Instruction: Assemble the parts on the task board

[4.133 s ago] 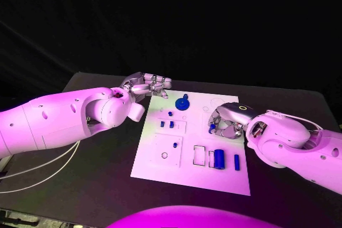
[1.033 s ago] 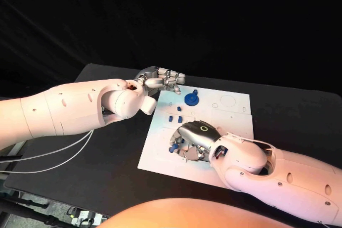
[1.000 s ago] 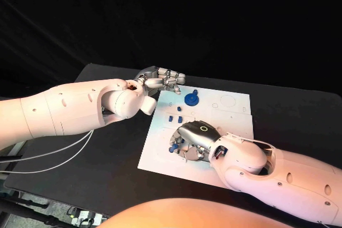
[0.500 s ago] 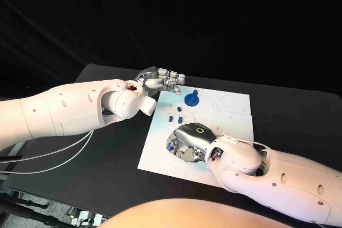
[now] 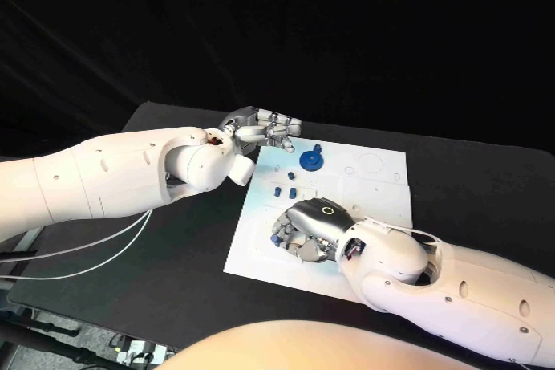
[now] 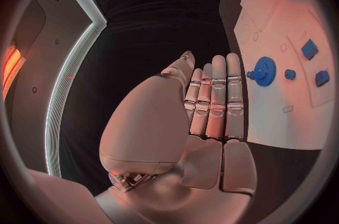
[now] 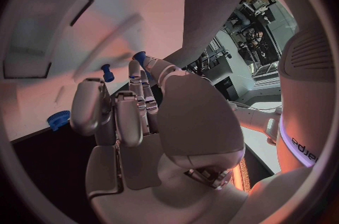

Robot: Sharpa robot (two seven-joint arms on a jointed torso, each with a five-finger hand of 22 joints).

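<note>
Task board: white plate lying flat on the black bench, marked with outlined rectangular recesses and faint circles. On its far part stands a blue gear with a knob on top; near it sit a round blue peg and two small blue blocks. My right hand hovers palm down over the near left part of the board, fingers curled around a small blue part; I cannot tell whether I truly hold it. My left hand hovers at the far left corner, fingers straight together, holding nothing.
</note>
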